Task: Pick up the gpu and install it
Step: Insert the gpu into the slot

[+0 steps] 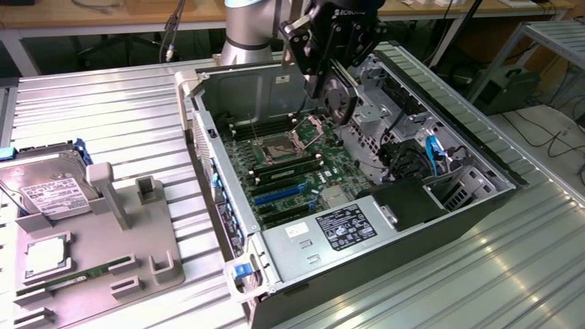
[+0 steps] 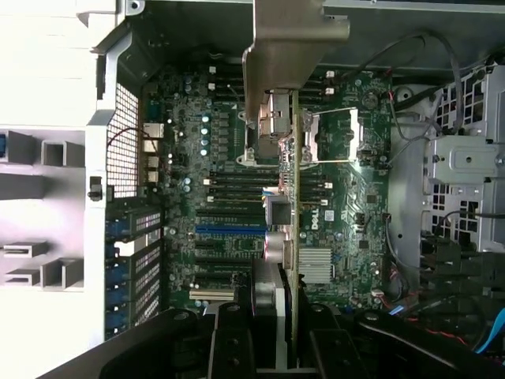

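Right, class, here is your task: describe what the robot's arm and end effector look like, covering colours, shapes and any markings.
The arm is a smooth, silver-grey cylinder. The end effector is black, with a blocky body that has white lettering across it and angular fingers built of hinged, bolted links.

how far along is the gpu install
Pickup looks done: the gripper is shut on the gpu, held over the open case. In hand: it hangs above the motherboard, apart from it. Left: seating it; no slot holds it yet.
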Controlling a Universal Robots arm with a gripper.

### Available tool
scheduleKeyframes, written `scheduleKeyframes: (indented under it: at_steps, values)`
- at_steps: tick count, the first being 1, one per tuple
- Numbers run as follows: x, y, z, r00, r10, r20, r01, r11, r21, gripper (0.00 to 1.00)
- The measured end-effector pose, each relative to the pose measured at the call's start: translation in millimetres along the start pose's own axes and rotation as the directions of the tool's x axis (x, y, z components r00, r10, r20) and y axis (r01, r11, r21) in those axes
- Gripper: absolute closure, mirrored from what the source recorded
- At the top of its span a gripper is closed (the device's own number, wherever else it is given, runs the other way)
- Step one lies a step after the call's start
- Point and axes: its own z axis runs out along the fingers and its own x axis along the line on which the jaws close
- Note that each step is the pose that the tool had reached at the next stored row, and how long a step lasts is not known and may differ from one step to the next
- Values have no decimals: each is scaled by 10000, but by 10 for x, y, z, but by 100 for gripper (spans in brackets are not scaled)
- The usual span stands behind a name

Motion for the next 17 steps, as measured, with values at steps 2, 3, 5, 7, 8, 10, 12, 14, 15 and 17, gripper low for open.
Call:
scheduleKeyframes:
  at_steps: [2, 3, 5, 7, 8, 10, 12, 14, 15, 17]
  values:
    - [0, 0, 0, 9997, -233, -11, 233, 9997, -2, 71]
    - [0, 0, -1, 9993, -360, -18, 360, 9994, -3, 71]
    - [0, -1, 0, 9983, -586, -27, 586, 9983, -7, 71]
    - [0, -2, 1, 9967, -812, -36, 812, 9967, -13, 71]
    - [0, -4, 1, 9959, -899, -41, 899, 9959, -14, 71]
    - [0, -5, 0, 9939, -1100, -51, 1100, 9939, -15, 71]
    - [0, -7, 0, 9903, -1385, -64, 1385, 9904, -20, 71]
    - [0, -8, 0, 9861, -1658, -77, 1657, 9862, -26, 71]
    - [0, -8, -1, 9823, -1872, -87, 1872, 9823, -29, 71]
    - [0, -8, -1, 9752, -2211, -102, 2211, 9752, -36, 71]
